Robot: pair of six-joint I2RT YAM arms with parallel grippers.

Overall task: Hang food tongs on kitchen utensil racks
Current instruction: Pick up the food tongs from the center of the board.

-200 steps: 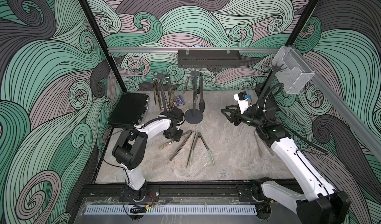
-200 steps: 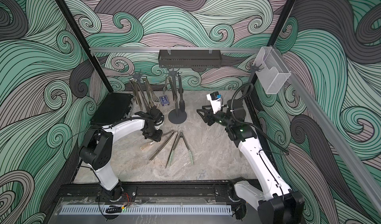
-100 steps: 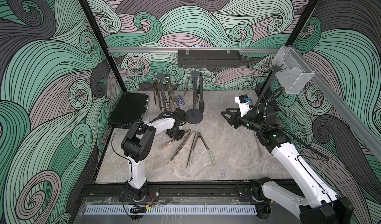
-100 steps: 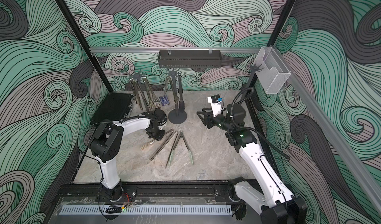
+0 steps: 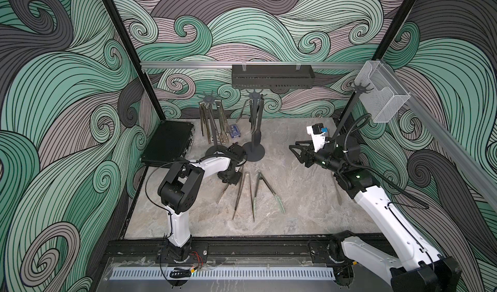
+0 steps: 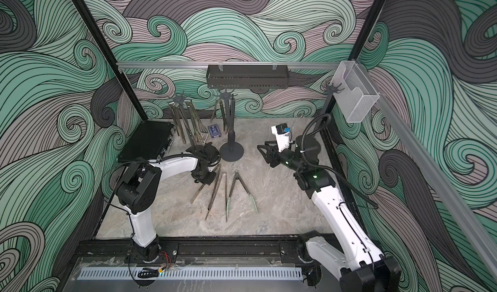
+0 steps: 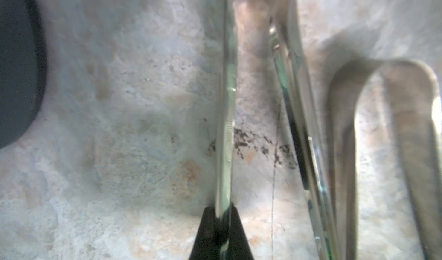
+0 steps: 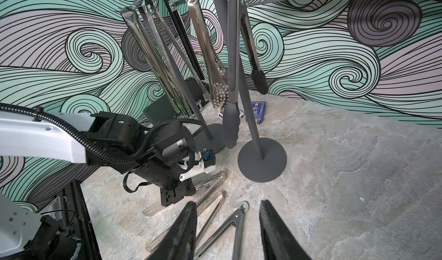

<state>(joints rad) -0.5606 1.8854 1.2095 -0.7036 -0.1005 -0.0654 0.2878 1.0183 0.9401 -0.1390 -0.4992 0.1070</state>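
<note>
Left gripper [image 7: 221,232] pinches steel tongs [image 7: 227,127]; both top views hide the grip

Both arms have white shells and black joints: left arm [image 5: 215,167], right arm [image 5: 387,218]. A black ribbed hose [image 5: 348,134] and small green light [image 5: 357,177] mark the right arm. The right end effector [image 8: 228,205] has black ribbed fingers [image 8: 186,230].

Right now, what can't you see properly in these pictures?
- Left wrist view: the gripped tongs are blurred and cut off by picture edges; the rack base at left shows only its edge.
- Both top views: the right arm hides the base of the rack beside the clear basket.
- A top view: the blue box has print too small to read.
</note>
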